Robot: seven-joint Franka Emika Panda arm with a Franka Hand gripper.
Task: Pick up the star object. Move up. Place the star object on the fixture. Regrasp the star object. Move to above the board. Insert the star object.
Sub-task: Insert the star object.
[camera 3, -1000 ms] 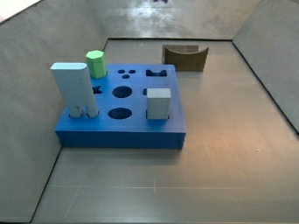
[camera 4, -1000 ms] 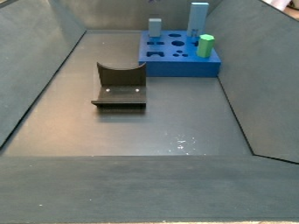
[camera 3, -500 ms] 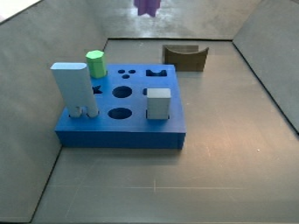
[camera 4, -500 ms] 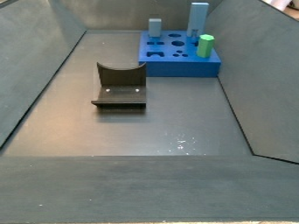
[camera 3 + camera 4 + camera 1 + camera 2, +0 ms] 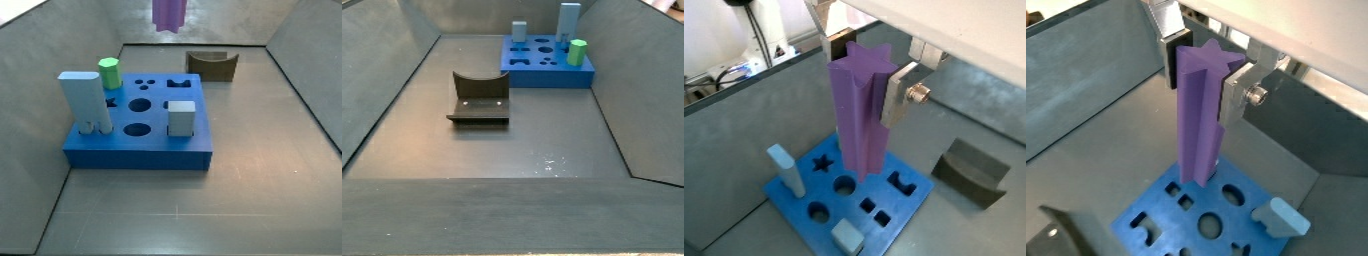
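Note:
My gripper (image 5: 867,72) (image 5: 1205,76) is shut on the top of the star object (image 5: 858,115) (image 5: 1197,120), a long purple prism hanging upright between the silver fingers (image 5: 898,95). Both wrist views show it high above the blue board (image 5: 885,196) (image 5: 1160,195), its lower end over the board's holes. In a side view only the star object's lower part (image 5: 168,12) shows at the top edge, above and behind the board (image 5: 140,142); the gripper is out of that frame. The fixture (image 5: 211,65) (image 5: 478,97) (image 5: 971,170) stands bare on the floor.
On the board stand a green cylinder (image 5: 108,73) (image 5: 579,52), a tall pale blue block (image 5: 80,100) (image 5: 569,18) (image 5: 782,165) and a short grey block (image 5: 181,118) (image 5: 519,30). Sloping grey walls (image 5: 34,120) enclose the floor.
The star object has come down into the side view from the top edge; a second ago it was barely visible. Nothing on the floor has moved.

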